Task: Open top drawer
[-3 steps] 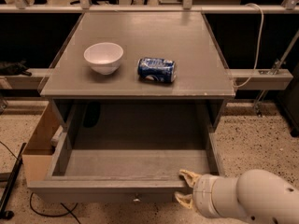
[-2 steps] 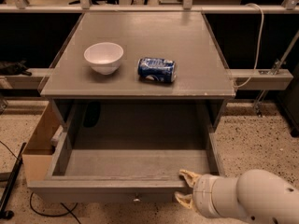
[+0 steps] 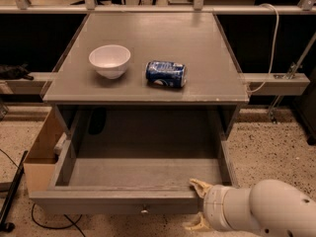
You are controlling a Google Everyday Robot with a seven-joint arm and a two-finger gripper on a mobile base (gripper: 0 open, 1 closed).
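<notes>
The top drawer (image 3: 143,174) stands pulled far out of the grey cabinet, its grey inside bare. Its front panel (image 3: 98,201) runs along the bottom of the view, with a small round metal knob (image 3: 144,212) at the centre. My gripper (image 3: 197,205) is at the right end of that front panel. One beige finger (image 3: 199,185) lies over the panel's top edge and the other finger (image 3: 195,224) is below it, so the panel sits between them. My white arm (image 3: 261,214) fills the lower right corner.
A white bowl (image 3: 110,60) and a blue can (image 3: 166,73) lying on its side rest on the cabinet top (image 3: 197,43). A cardboard box (image 3: 40,152) stands left of the drawer. A black cable (image 3: 12,201) and speckled floor (image 3: 266,137) surround the cabinet.
</notes>
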